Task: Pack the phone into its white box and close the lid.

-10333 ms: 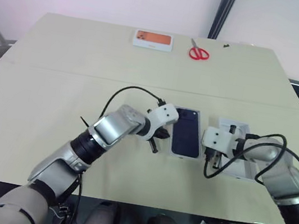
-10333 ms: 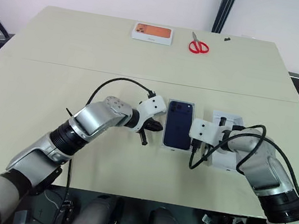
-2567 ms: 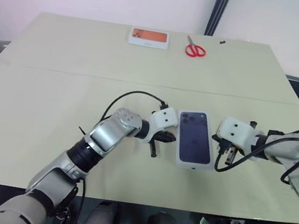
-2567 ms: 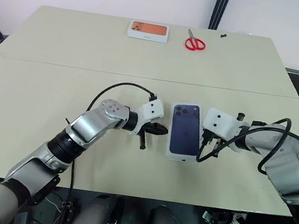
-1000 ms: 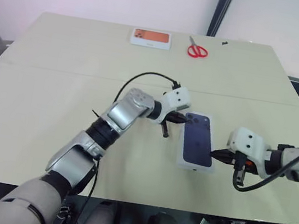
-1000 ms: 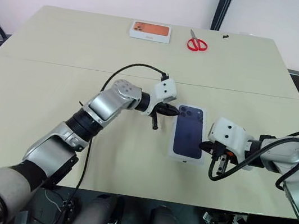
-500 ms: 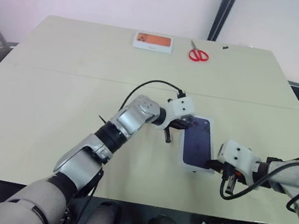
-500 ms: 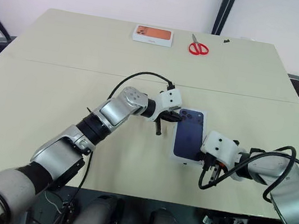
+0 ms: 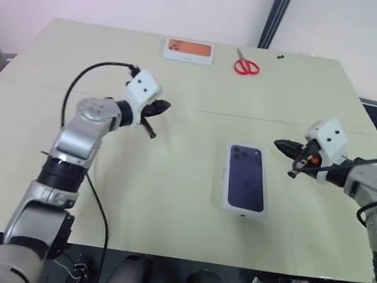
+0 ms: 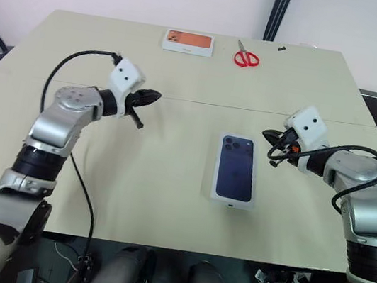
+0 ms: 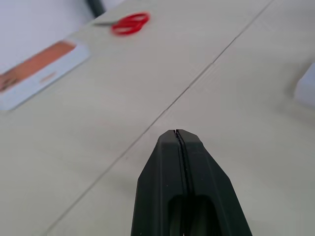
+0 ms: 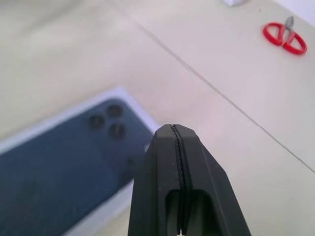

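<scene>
The white box [image 9: 245, 180] lies closed on the table, just right of the middle. Its lid [image 10: 235, 167] faces up with the dark phone picture on it and also shows in the right wrist view [image 12: 59, 162]. The phone itself is hidden. My left gripper [image 9: 165, 105] hovers well to the left of the box, shut and empty, as the left wrist view [image 11: 175, 132] confirms. To the right of the box, beside its far end, my right gripper [image 9: 276, 142] is shut on nothing, apart from it; its joined tips [image 12: 172, 127] point over the lid's camera end.
At the table's far edge sit a white box with an orange top [image 9: 188, 50] and red scissors [image 9: 248, 65], with a small dark bit [image 9: 281, 56] beside them. A seam [image 9: 200, 110] crosses the table behind the box.
Both grippers have drawn away from the box: the left swung far out to the left, the right moved out to the right and farther back. The box stays put.
</scene>
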`<move>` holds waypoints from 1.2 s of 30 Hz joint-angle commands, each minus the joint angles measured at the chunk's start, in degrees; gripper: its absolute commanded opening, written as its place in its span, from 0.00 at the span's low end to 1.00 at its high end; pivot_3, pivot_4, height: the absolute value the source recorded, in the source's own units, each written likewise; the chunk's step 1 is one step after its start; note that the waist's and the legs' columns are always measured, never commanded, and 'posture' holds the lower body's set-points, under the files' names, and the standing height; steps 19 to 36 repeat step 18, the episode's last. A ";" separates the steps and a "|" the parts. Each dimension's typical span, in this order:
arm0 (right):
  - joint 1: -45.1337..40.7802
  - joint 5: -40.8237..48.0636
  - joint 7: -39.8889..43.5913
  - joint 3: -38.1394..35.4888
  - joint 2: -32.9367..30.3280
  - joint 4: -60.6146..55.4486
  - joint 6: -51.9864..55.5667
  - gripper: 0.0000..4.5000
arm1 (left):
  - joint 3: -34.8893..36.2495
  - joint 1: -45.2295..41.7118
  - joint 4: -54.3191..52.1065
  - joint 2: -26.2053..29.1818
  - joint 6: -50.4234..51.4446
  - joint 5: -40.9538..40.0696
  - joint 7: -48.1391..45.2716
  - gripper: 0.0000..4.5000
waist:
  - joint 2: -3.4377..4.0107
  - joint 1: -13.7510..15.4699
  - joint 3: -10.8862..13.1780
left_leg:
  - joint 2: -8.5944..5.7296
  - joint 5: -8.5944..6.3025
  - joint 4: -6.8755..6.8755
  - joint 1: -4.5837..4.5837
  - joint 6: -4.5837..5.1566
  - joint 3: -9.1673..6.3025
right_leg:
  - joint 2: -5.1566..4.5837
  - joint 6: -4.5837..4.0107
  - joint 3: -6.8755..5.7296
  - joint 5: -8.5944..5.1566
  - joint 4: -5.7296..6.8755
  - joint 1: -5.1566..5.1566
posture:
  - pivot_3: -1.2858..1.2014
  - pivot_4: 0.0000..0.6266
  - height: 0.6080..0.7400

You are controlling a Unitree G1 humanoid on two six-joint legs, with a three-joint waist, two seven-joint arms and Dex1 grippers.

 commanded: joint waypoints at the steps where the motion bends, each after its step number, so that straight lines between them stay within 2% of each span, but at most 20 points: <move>1: -1.72 0.84 0.13 -1.89 0.92 4.06 -2.48 0.00 | 8.81 7.91 -11.54 4.00 5.60 -5.17 0.51 0.00 | 0.00 -0.44 0.00 | 0.00 0.00 -0.01 0.00 0.00 0.00 | 0.00 0.00 0.00 0.00 0.00 0.00 | 0.52 0.24 1.00; 6: -2.43 0.74 2.03 -1.68 1.29 9.38 -5.66 0.00 | 12.67 18.93 -19.55 6.80 9.57 -7.47 2.30 0.00 | 0.01 -0.16 0.00 | 0.00 -0.01 -0.05 0.01 0.01 -0.02 | -0.02 0.00 -0.01 0.00 -0.04 0.02 | 0.52 0.24 1.00; 11: -4.03 1.07 4.56 -1.33 1.18 14.38 -7.27 0.00 | 15.39 24.64 -23.59 6.71 11.69 -9.51 5.10 0.00 | 0.01 -0.28 0.00 | 0.00 -0.03 -0.05 0.02 0.03 -0.01 | -0.02 0.00 -0.01 0.00 -0.02 0.02 | 0.52 0.24 1.00; 18: -3.93 2.56 9.77 -0.31 0.72 13.88 -5.75 0.00 | 16.29 27.20 -25.83 6.28 12.47 -12.11 7.73 0.00 | 0.01 -0.54 0.00 | 0.01 -0.10 -0.07 0.03 0.16 -0.01 | -0.02 0.00 -0.01 0.00 -0.03 0.02 | 0.52 0.24 1.00; 36: -3.93 2.56 9.77 -0.31 0.72 13.88 -5.75 0.00 | 16.29 27.20 -25.83 6.28 12.47 -12.11 7.73 0.00 | 0.01 -0.54 0.00 | 0.01 -0.10 -0.07 0.03 0.16 -0.01 | -0.02 0.00 -0.01 0.00 -0.03 0.02 | 0.52 0.24 1.00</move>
